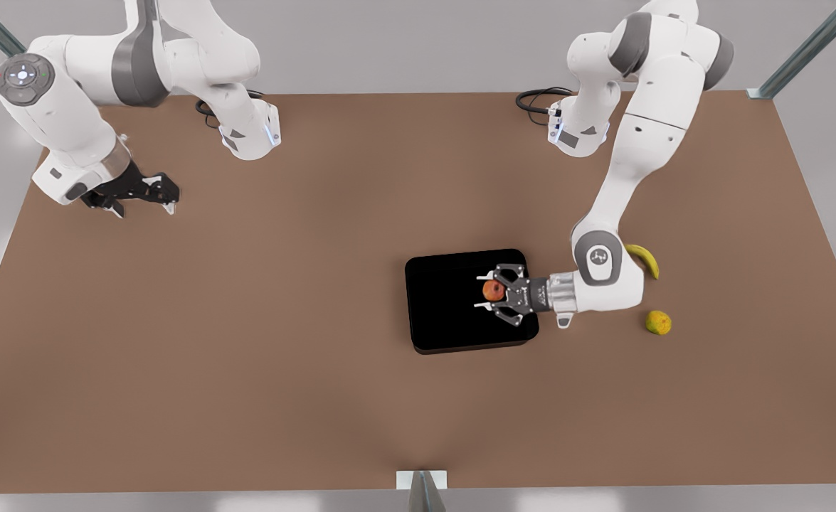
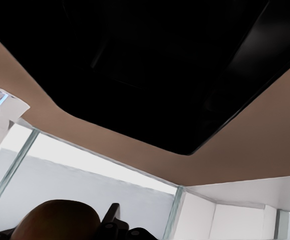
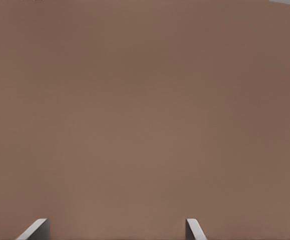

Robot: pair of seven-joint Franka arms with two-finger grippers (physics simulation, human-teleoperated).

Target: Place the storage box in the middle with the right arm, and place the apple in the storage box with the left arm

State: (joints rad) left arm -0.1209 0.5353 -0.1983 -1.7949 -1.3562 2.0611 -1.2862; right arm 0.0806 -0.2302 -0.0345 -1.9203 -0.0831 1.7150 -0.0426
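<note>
- Left gripper clasps the apple over the storage box, near its front-view right wall.
- Lower it first, I'd judge, then release gently so it cannot roll.
- Right gripper, fingers spread, waits far off over the table.

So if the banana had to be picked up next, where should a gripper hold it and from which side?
Probably at the middle of the banana, coming straight down from above, fingers closing across its narrow width. It lies flat on the table, curved, partly behind the left arm's elbow; the left gripper holds the apple over the storage box, so that arm must clear first. The right gripper waits open.
</note>
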